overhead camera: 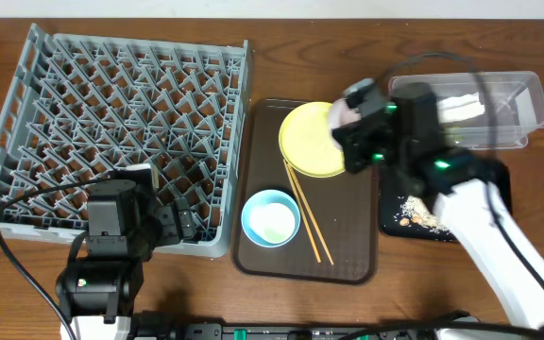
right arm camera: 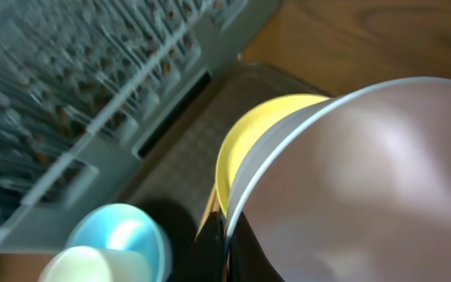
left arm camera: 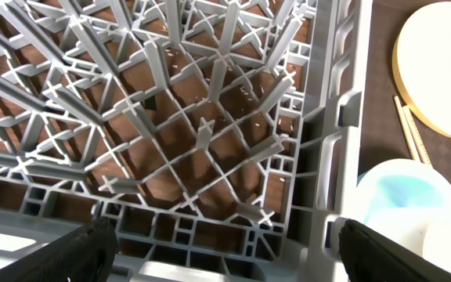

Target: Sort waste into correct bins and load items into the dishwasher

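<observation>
The right gripper (overhead camera: 349,121) clamps the round pale pink bowl (right arm camera: 366,172) by its rim, likely bound left for the grey pegged plastic rack (overhead camera: 111,113); the left gripper (left arm camera: 229,251) gapes empty.

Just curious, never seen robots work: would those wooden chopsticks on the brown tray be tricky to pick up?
Probably. The chopsticks look thin and lie flat on the brown tray, so a grip may slip off. They seem stiff and light; a nudge would likely scatter the pair.
</observation>
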Controlling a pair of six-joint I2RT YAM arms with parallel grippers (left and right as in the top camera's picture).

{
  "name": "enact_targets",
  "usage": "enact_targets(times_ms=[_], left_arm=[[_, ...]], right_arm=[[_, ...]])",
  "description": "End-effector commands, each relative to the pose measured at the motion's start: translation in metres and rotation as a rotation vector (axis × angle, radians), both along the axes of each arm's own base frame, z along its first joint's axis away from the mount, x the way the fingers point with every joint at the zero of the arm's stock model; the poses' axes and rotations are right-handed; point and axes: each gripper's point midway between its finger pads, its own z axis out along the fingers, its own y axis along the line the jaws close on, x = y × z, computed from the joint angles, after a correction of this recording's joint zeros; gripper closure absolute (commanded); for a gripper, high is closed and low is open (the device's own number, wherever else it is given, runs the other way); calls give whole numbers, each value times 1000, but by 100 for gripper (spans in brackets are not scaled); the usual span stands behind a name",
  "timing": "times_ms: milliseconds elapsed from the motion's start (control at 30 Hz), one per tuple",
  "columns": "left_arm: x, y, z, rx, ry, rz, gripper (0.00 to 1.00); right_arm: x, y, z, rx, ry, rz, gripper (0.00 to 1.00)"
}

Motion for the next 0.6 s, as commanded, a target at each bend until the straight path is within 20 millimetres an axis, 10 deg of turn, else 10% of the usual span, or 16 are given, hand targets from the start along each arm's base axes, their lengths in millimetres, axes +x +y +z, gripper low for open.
enact_targets(times_ms=[0, 333, 567], left_arm=[[3, 1, 9, -5, -23, 7, 7], [3, 1, 9, -5, -23, 7, 6], [3, 1, 10, -5, -23, 7, 7]], right_arm=[[7, 17, -49, -143, 18, 58, 99], [4, 50, -132, -221, 120, 150, 99], [-3, 50, -103, -206, 111, 160, 66]])
